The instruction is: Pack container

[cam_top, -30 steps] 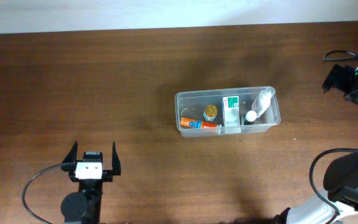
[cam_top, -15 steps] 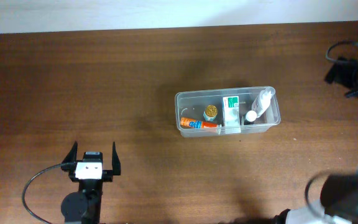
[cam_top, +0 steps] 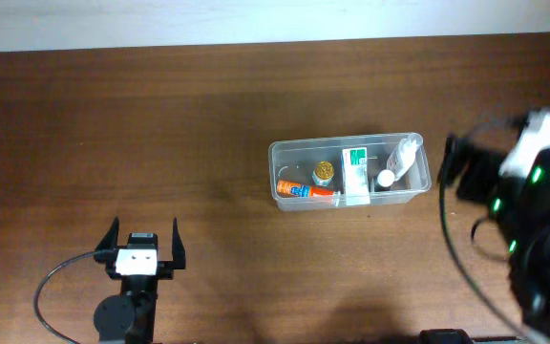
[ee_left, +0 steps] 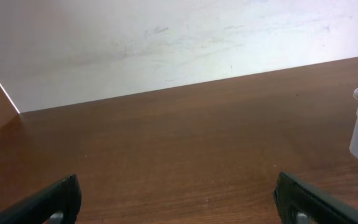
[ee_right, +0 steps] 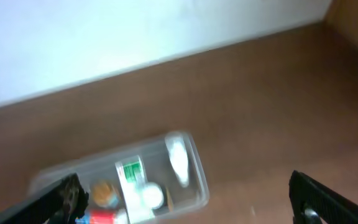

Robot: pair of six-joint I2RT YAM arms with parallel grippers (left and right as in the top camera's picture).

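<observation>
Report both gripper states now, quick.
Left gripper: open, holding nothing.
Right gripper: open, holding nothing.

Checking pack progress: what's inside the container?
Inside the container: orange tube, gold-capped jar, green-and-white box, white bottle. Anything beneath them is hidden.

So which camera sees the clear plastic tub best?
Overhead: the clear rectangular plastic tub shows whole and sharp. The right wrist view shows it blurred; the left wrist view catches only a corner.
</observation>
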